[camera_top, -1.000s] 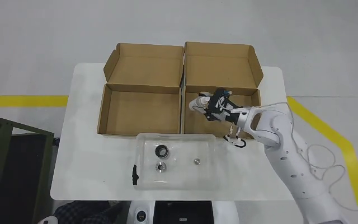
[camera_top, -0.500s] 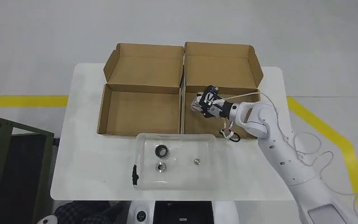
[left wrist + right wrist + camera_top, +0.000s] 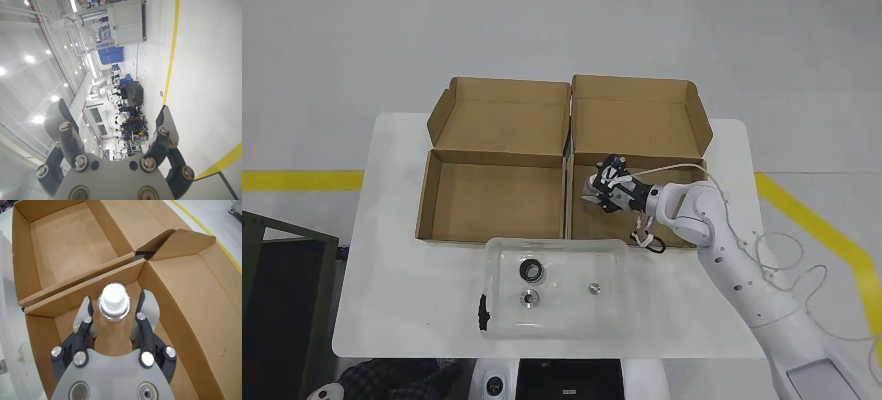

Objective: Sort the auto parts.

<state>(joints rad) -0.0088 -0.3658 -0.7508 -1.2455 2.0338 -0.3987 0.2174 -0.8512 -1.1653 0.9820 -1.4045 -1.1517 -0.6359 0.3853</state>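
Tabletop (image 3: 402,300): white, carrying the right box (image 3: 189,285).
Part (image 3: 114,303): white stepped cap on a shiny metal ring, inside right box.
Right gripper (image 3: 115,298): around part, jaws apart, not gripping.
Left gripper (image 3: 113,108): jaws wide.

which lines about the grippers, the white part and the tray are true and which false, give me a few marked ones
1. The right gripper has its fingers open on either side of the white part. True.
2. The white part lies in the clear tray. False: it is over the floor of a cardboard box.
3. The left gripper is shut. False: its fingers stand apart.
4. The clear tray holds small metal parts. True.
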